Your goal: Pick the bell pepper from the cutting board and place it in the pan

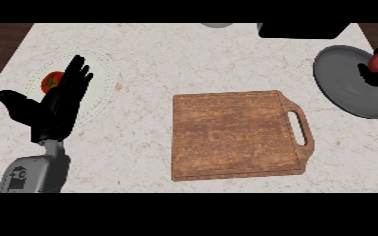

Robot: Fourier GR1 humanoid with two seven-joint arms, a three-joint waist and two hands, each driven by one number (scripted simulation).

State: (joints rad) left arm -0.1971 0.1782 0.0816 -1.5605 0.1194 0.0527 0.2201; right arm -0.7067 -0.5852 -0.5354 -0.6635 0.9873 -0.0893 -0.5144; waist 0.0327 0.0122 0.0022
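Currently right hand [367, 73] hovering over pan [338, 80] at right frame edge, red bell pepper [376, 60] showing at its fingers; fingers' closure indeterminable. Cutting board [236, 135] bare. Left hand [60, 102] resting released over plate [103, 87], tomato [52, 81] beside it.

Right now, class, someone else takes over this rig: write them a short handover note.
Left hand: open, resting upright over the plate, beside a tomato.
Right hand: only dark fingers show at the right edge above the pan, with something red, probably the bell pepper; its state is unclear.
Cutting board: nothing on it.
Done: pepper off the board.
Left: confirm its release into the pan.
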